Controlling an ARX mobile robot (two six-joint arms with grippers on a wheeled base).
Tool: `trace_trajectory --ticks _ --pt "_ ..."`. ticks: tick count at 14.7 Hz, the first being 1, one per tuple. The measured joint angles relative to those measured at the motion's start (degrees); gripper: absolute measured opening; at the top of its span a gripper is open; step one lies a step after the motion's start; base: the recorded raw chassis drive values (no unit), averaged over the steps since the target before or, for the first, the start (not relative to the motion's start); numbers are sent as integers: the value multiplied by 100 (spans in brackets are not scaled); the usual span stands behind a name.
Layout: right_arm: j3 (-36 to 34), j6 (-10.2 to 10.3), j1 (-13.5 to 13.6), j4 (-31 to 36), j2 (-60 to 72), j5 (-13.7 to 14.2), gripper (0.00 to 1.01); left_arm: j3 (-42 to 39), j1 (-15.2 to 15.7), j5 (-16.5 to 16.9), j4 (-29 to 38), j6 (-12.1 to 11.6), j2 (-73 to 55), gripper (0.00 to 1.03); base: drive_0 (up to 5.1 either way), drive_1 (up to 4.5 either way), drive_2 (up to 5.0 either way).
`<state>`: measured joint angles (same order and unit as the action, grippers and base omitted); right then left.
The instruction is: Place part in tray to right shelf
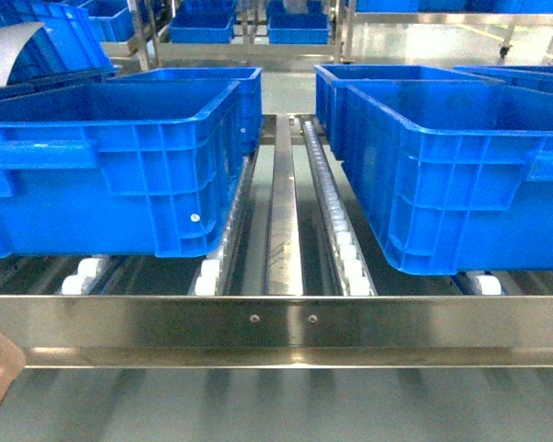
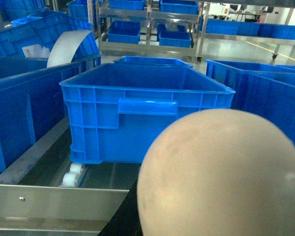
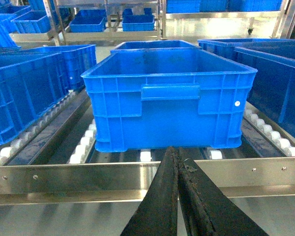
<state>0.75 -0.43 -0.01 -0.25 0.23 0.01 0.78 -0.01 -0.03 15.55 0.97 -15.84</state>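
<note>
Warehouse aisle, more blue bins sitting on racks at the back. Roller shelf is running across the front, steel rail along its near edge. The part – a rounded beige piece – is filling the lower right of the left wrist view, hanging in front of the rail, short of the left tray; its edge is peeking in at the head view's bottom-left corner. Left hand is most likely gripping the part. Right hand is hovering before the rail, black fingers pressed together, nothing between them, pointing at the right tray sitting on the white rollers.
</note>
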Motion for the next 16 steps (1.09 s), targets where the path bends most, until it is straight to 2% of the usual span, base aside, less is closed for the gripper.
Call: trace_trajectory --ticks 3,4,5,6,9,14,16 --pt "0 0 0 0 0 0 2 0 0 0 -334 0 345 14 0 0 0" --pt "0 0 0 0 0 0 2 0 0 2 -708 0 656 14 0 0 0" --pt "0 0 0 -4 0 0 2 2 0 22 -1482 -11 1193 14 0 0 0" --pt "0 0 0 -2 0 0 2 2 0 -4 -1620 -2 1556 14 0 0 0" --pt "0 0 0 0 0 0 2 4 0 0 -1613 -13 1550 14 0 0 0" --pt "0 0 0 0 0 0 51 4 0 0 -1606 -13 1550 14 0 0 0" --pt "0 0 0 0 0 0 75 4 0 0 -1606 -13 1550 14 0 0 0"
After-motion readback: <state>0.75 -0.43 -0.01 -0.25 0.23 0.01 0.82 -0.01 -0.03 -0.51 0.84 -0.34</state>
